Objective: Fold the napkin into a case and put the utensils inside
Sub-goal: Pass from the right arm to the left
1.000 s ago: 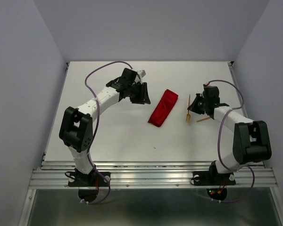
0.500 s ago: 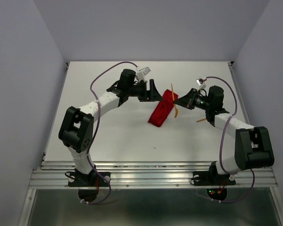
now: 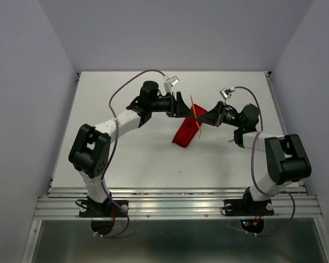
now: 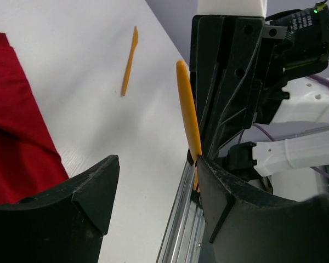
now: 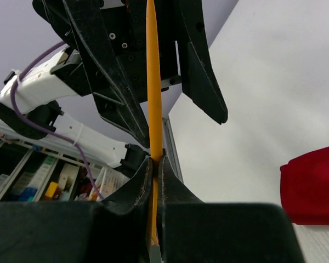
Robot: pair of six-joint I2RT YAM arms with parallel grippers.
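Between the two grippers, raised off the table, an orange utensil (image 5: 152,82) is pinched near its middle by the right gripper (image 5: 155,161), whose jaws are pressed tight on it. It lies roughly level, sticking out on both sides of that grip, a thin, smooth, flat plastic strip tapering to a point. Part of it lies at the gap of the left gripper (image 4: 159,164), whose black, wedge-shaped fingers (image 4: 77,200) are spread wide and hold nothing. The strip lies close to one finger; contact cannot be determined.

Just below, the case (image 3: 185,133) lies flat and slanted on the table (image 3: 126,159), a narrow folded strip of plain bright red cloth, soft and matte. A second utensil (image 4: 129,61), orange and slim, lies apart on the smooth white surface beside the right arm.
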